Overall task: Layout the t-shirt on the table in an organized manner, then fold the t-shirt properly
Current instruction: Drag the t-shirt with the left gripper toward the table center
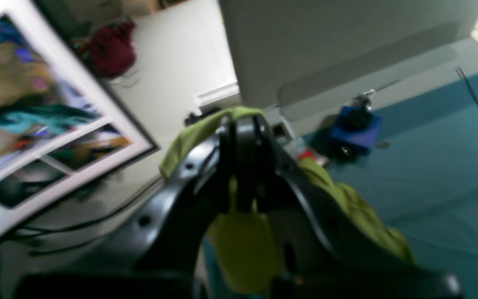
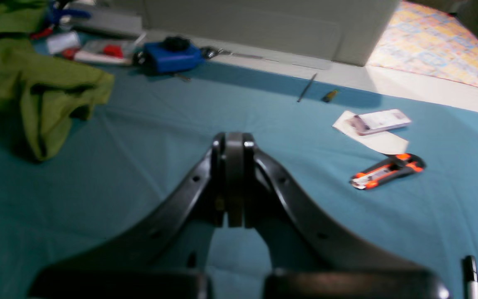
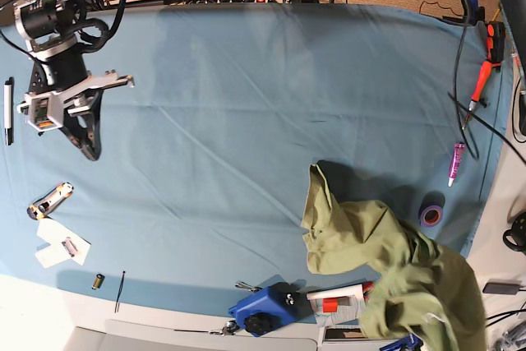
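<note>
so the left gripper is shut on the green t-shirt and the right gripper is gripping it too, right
Not quite. The left gripper is shut on the t-shirt, but the right gripper holds nothing. The right wrist view shows it shut over the bare table, with the shirt lying well off to one side.

No text, label, brand or number is readable in any view.

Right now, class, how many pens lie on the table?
1: a black pen at the table's edge. The t-shirt may hide others.
</note>
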Controlling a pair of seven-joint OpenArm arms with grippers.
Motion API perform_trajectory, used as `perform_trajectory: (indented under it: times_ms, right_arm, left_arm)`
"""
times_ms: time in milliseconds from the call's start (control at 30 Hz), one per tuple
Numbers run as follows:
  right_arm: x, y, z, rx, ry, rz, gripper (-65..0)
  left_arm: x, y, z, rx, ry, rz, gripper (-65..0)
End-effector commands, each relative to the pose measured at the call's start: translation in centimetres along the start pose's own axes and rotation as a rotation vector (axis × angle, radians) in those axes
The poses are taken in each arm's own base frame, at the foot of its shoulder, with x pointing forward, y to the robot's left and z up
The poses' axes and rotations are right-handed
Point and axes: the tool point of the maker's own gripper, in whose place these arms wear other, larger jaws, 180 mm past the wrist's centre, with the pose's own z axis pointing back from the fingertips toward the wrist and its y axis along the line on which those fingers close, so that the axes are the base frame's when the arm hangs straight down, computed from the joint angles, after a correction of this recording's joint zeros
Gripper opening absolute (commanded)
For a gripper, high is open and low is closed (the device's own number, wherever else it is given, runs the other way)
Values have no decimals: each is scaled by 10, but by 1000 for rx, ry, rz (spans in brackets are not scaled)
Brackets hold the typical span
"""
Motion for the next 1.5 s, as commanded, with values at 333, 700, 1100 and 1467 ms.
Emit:
perform_trajectory:
  times_ms: [333,700,1100,1467]
  right_arm:
    - [-13,8,5,17,55,36,-583]
    - [-22,1,6,-20,107,65,-583]
    - [-57,-15,23,-127,256,52,-583]
    - [-49,-34,37,-181,203,21,-583]
  left_arm:
    - [30,-145,-62,-213,15,-178,-650]
    - [34,-277,-99,-457,53,-136,-650]
    - [51,-374,-107,-620,-22,-135,-650]
    - [42,-378,-104,-650,29,-125,-650]
